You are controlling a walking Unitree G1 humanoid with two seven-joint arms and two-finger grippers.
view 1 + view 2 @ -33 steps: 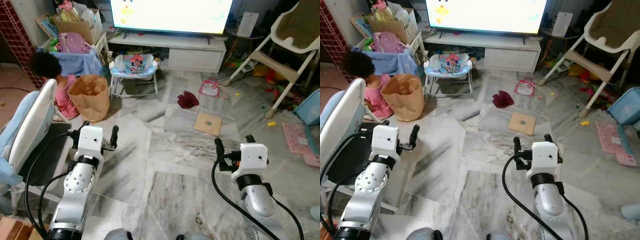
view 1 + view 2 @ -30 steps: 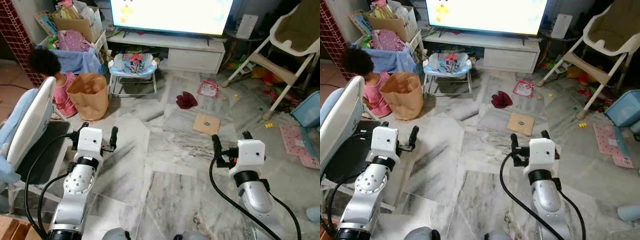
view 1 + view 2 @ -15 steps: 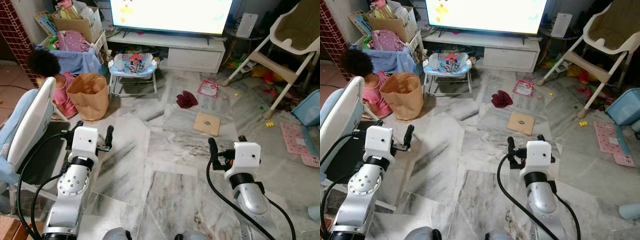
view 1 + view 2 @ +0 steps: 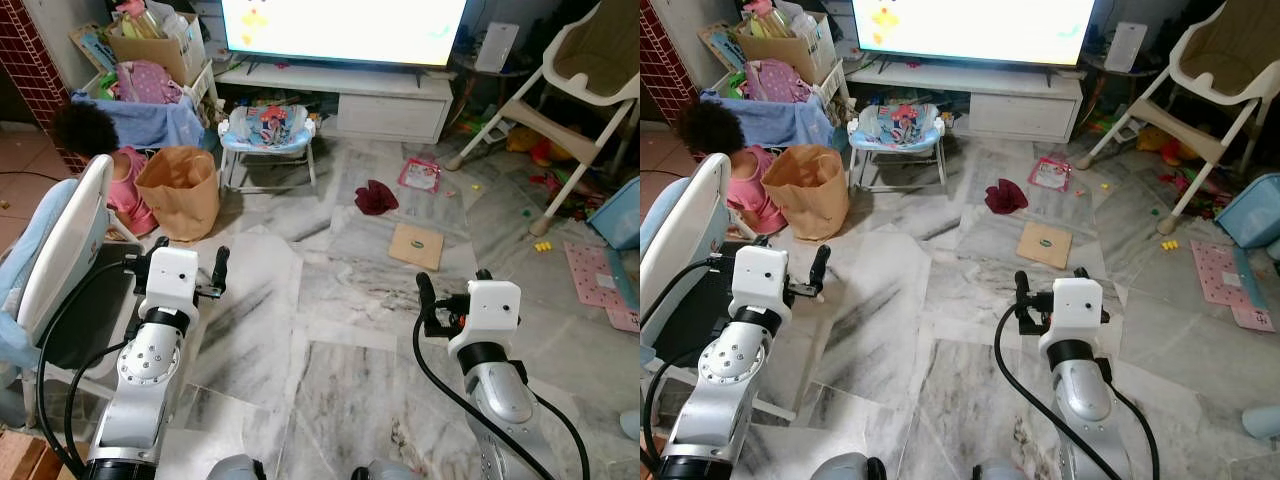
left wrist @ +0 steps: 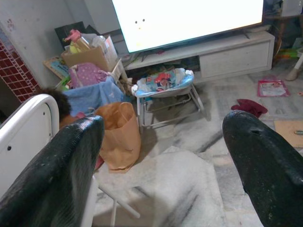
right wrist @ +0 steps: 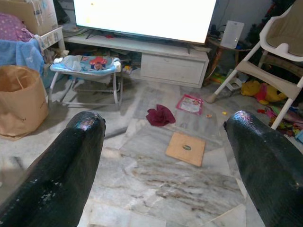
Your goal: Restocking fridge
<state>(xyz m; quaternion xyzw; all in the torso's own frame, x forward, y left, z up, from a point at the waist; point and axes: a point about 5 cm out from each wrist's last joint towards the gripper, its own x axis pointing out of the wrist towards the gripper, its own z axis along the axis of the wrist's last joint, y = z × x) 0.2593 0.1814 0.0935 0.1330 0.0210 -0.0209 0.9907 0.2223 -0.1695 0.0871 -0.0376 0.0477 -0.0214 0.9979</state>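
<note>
I see no fridge and no goods here, only a living-room floor of grey marble tiles (image 4: pixel 330 330). My left gripper (image 4: pixel 190 250) is held up at the left, open, with nothing between its fingers (image 5: pixel 71 156). At the right, my right gripper (image 4: pixel 452 280) is also raised, open and empty, and its fingers (image 6: pixel 265 156) frame the floor. A brown paper bag (image 4: pixel 180 190) stands on the floor beyond the left gripper.
A person in pink (image 4: pixel 100 150) sits beside the bag, and a white and blue chair (image 4: pixel 60 250) is close on my left. Ahead are a baby bouncer (image 4: pixel 268 130), a TV on a white cabinet (image 4: pixel 385 110), a red cloth (image 4: pixel 377 197) and a cardboard piece (image 4: pixel 417 245). A high chair (image 4: pixel 570 90) stands at the right.
The whole picture has hardly shifted, so the camera barely moved. Both arms sit slightly further left in the picture than a second ago; both grippers stay open and empty.
</note>
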